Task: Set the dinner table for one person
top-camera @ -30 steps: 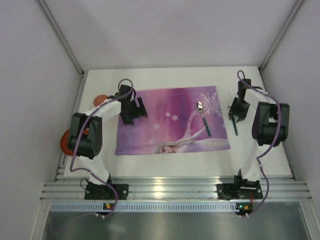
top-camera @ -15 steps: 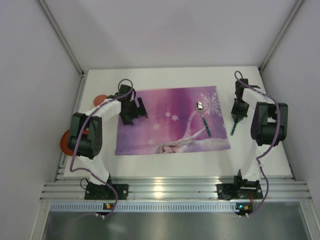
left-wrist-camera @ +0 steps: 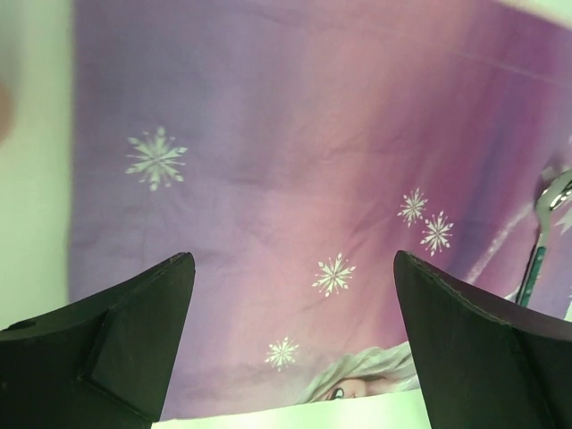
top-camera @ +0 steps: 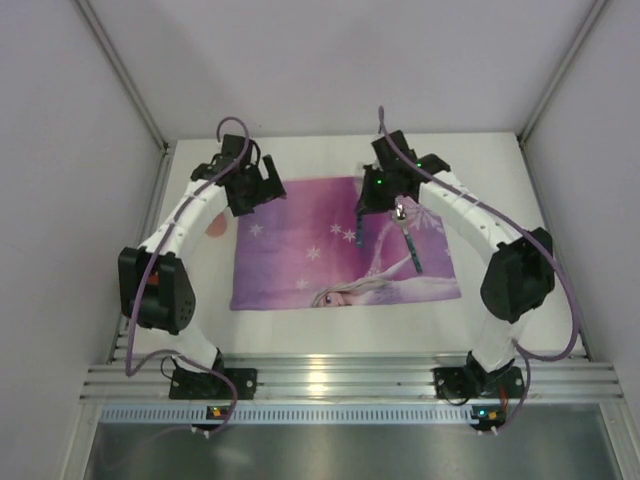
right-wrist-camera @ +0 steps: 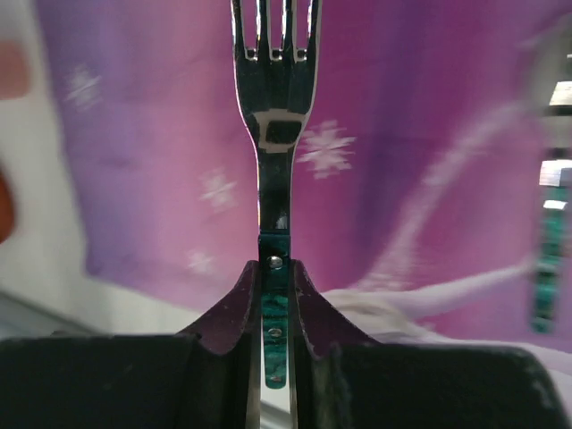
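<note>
Even, bright light; soft shadows; right wrist background blurred.

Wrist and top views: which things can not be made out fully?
Green-handled metal spoon: left wrist view, cut by the right edge.
Green-handled metal fork: right wrist view, tine tips cut by the top edge.
Orange item: top external view, mostly hidden by the left arm.

My claw (right-wrist-camera: 275,295) pinches a fork (right-wrist-camera: 275,107) by its green handle at bottom centre, one finger pressed to each side. The steel neck and tines run straight up to the top edge. Behind it spreads a purple snowflake placemat (right-wrist-camera: 161,134). White bench (right-wrist-camera: 40,232) shows at the left, and a blurred green-handled utensil (right-wrist-camera: 545,268) sits at the right edge.
</note>
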